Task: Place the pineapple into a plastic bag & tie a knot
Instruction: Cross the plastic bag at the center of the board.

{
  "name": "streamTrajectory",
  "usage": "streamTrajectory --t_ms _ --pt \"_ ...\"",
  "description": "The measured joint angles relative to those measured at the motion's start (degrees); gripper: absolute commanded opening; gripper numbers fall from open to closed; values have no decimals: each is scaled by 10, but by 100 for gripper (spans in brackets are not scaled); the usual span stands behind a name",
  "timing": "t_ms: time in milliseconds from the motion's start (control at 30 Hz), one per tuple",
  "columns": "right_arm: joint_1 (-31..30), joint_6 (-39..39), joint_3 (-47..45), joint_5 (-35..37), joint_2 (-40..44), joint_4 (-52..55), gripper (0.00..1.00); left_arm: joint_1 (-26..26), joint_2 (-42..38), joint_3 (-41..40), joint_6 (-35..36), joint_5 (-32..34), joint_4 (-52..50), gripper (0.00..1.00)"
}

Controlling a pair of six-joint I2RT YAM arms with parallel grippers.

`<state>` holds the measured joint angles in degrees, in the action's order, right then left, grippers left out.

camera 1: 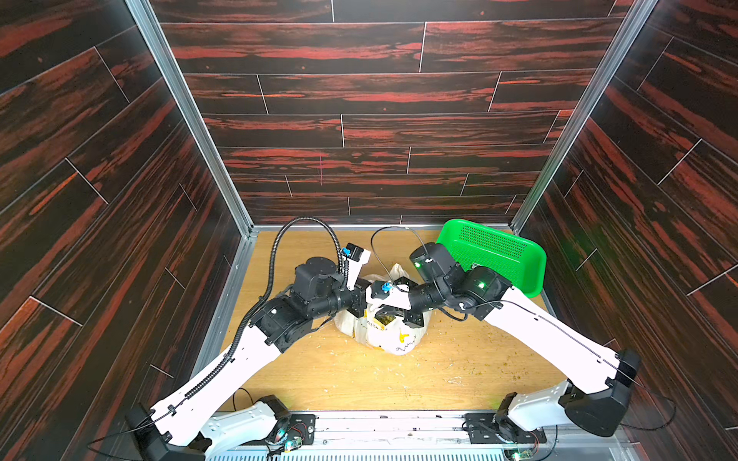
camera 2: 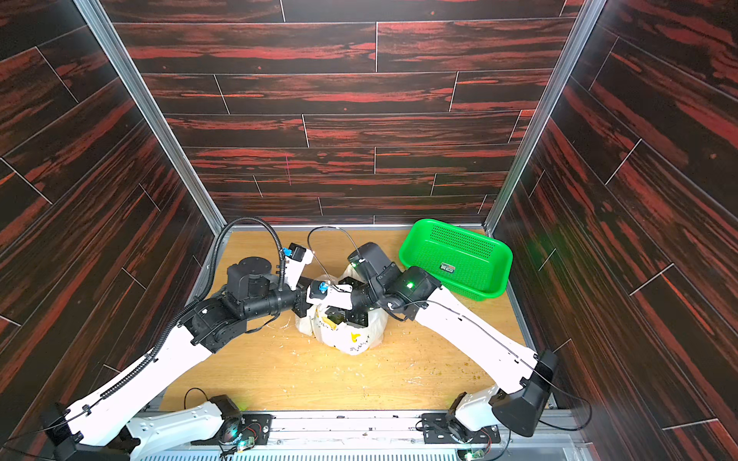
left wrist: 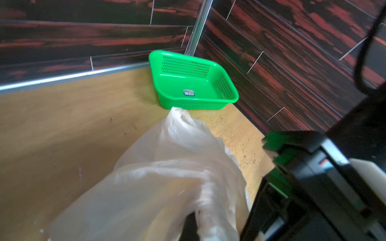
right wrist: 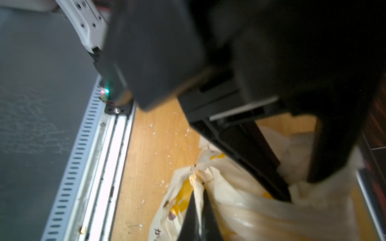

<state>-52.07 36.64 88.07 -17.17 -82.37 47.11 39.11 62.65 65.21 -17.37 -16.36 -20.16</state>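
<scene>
The plastic bag (camera 1: 399, 339) (camera 2: 359, 339), white with yellow banana prints, stands mid-table between both arms. Through its open top I see the pineapple (camera 1: 385, 319) (camera 2: 334, 317), yellow-green. My left gripper (left wrist: 200, 219) is shut on a twisted strand of the bag (left wrist: 167, 167); from above it sits over the bag's middle. Also over the bag's middle is my right gripper (right wrist: 199, 200) (camera 1: 411, 317), shut on a thin fold of the bag's printed rim (right wrist: 250, 208). The two wrists almost touch over the bag. The knot is out of view.
A green perforated basket (camera 1: 499, 255) (camera 2: 459, 255) (left wrist: 188, 83) leans in the back right corner. Small crumbs and flakes litter the wooden table (camera 1: 359, 379). Dark panel walls close in three sides, and a metal rail (camera 1: 379, 423) runs along the front.
</scene>
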Motion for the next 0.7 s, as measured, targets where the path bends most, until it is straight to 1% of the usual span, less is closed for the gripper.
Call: streamTrajectory --t_ms 333,433,700 --pt "-4 9 -40 36 26 0 0 -2 -11 3 6 7 -12 0" --pt "-4 4 -46 29 40 -8 0 -2 -13 3 -6 2 -3 0" --pt "-1 -21 -104 -10 101 -64 0 -2 -13 3 -33 -2 10 0"
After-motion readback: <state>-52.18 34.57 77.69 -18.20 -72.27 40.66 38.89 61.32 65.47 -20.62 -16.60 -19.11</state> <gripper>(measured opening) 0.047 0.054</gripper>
